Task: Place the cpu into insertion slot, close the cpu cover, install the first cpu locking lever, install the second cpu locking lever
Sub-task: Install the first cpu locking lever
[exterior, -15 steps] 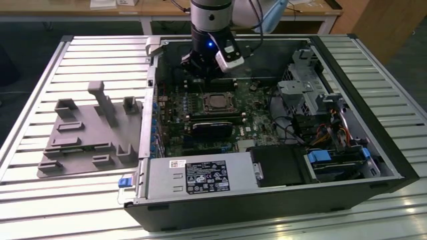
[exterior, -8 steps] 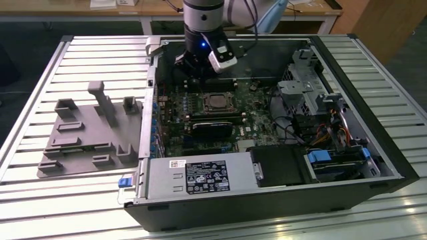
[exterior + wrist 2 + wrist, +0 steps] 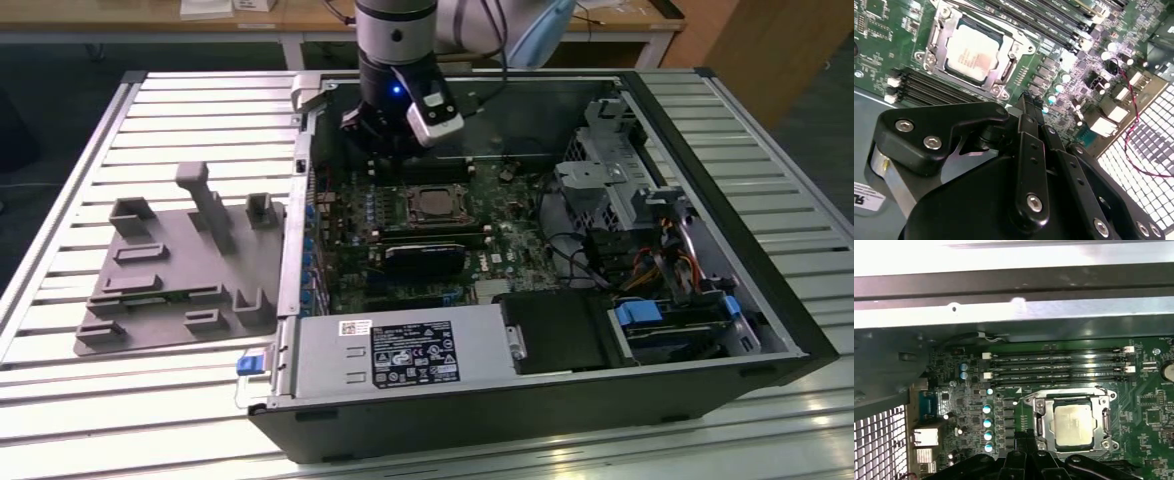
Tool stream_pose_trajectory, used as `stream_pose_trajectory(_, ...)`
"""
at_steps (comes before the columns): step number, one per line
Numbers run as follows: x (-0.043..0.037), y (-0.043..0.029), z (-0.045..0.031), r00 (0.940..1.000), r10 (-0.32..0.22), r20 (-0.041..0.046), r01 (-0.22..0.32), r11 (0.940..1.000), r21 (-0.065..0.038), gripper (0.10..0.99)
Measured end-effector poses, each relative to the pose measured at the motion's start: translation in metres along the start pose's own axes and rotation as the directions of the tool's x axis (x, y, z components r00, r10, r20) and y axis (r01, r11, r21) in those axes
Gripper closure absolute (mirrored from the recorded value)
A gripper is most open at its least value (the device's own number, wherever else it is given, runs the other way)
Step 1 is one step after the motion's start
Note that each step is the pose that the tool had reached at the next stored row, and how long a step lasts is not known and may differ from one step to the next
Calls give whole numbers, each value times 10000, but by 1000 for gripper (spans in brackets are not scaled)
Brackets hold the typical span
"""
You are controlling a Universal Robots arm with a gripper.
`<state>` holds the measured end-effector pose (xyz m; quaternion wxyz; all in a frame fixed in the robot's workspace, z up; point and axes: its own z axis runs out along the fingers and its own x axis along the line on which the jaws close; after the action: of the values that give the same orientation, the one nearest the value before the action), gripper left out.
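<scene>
The cpu (image 3: 974,52) lies silver top up in the insertion slot (image 3: 430,203), with green board around it. In both wrist views the cpu cover (image 3: 1037,426) lies flat as a silver frame around the chip (image 3: 1072,425). A thin metal lever (image 3: 1064,390) runs along one edge of the frame. My gripper (image 3: 1026,96) hangs over the board just beside the socket, its black fingers (image 3: 1019,460) pressed together with nothing between them. In the exterior view the gripper (image 3: 383,150) is just behind the socket, near the case's back wall.
The open computer case (image 3: 747,330) lies on a slatted table. Long black memory slots (image 3: 1054,365) run between socket and case wall. A black block (image 3: 424,258) sits in front of the socket, the power supply (image 3: 400,355) nearer still. A grey fixture plate (image 3: 174,270) stands at the exterior view's left.
</scene>
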<state>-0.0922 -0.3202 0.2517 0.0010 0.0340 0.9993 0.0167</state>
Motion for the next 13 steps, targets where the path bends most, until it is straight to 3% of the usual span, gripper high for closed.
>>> stream_pose_trajectory(1,13,-1,1,10000,0,-3,-1,10000,-31,984)
stream_pose_trajectory(6,63,-4,4,10000,1,-30,-2,9990,-440,984)
stream_pose_trajectory(11,128,-9,18,10000,1,-44,-3,9979,-642,984)
stream_pose_trajectory(13,152,-11,28,10000,1,-53,-5,9970,-773,984)
